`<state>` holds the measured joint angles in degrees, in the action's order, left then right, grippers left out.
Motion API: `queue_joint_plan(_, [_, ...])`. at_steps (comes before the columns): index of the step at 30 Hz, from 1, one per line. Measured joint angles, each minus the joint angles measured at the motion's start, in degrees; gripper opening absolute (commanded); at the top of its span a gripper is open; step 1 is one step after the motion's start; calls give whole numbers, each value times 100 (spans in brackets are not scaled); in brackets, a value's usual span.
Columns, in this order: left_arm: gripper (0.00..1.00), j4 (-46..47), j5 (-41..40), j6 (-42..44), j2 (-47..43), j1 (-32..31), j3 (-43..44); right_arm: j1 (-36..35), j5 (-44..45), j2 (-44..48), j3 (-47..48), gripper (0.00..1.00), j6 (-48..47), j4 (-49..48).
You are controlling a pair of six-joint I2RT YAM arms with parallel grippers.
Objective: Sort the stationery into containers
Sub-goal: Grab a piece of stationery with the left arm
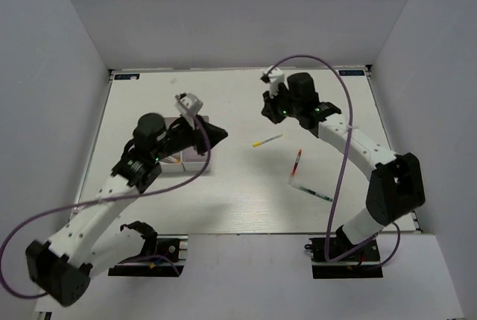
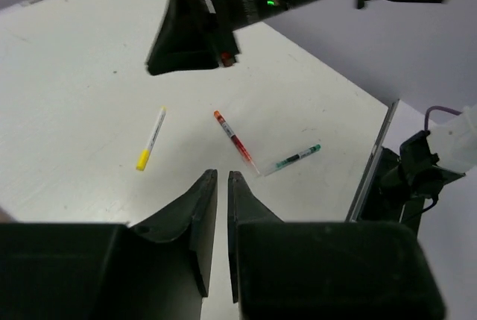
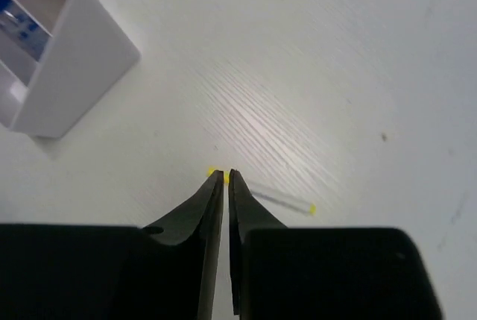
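On the table [image 1: 238,208], three pens [image 2: 151,138], one tray [image 3: 74,66]; left gripper [image 2: 221,176] and right gripper [image 3: 225,176] both nearly closed, empty.

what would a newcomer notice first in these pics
Three thin pens lie loose on the white table, right of centre: a yellow-tipped pen, a red-tipped pen and a green-tipped pen. At centre-left the left gripper hangs by the right edge of the white tray, its arm hiding most of the tray.

White table [image 1: 238,186] enclosed by plain pale walls [image 1: 238,7].
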<state>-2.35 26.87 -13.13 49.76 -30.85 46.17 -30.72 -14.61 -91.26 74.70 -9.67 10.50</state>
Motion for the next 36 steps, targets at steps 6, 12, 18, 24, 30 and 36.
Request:
queue_joint_plan(6, [39,-269,0,61,2396,-197,1399,664,264,1491,-1108,38,535,33])
queue_joint_plan(12, [70,-1231,-702,291,4478,-831,2992,1325,-90,2706,-1436,0,785,-15])
queue_joint_plan(18, [72,-2151,-1663,584,6205,-1342,4704,1751,-254,3316,-2081,0,844,-59])
queue_joint_plan(24, [69,-2914,-2455,883,7770,-1521,6328,2229,-492,3764,-2347,0,870,-109])
queue_joint_plan(30, [68,-3460,-2898,1178,8824,-1502,7318,2730,-859,4175,-2503,0,955,-229])
queue_joint_plan(36, [62,-3674,-2990,1333,9127,-1486,7591,3193,-1364,4170,-2599,0,1110,-343])
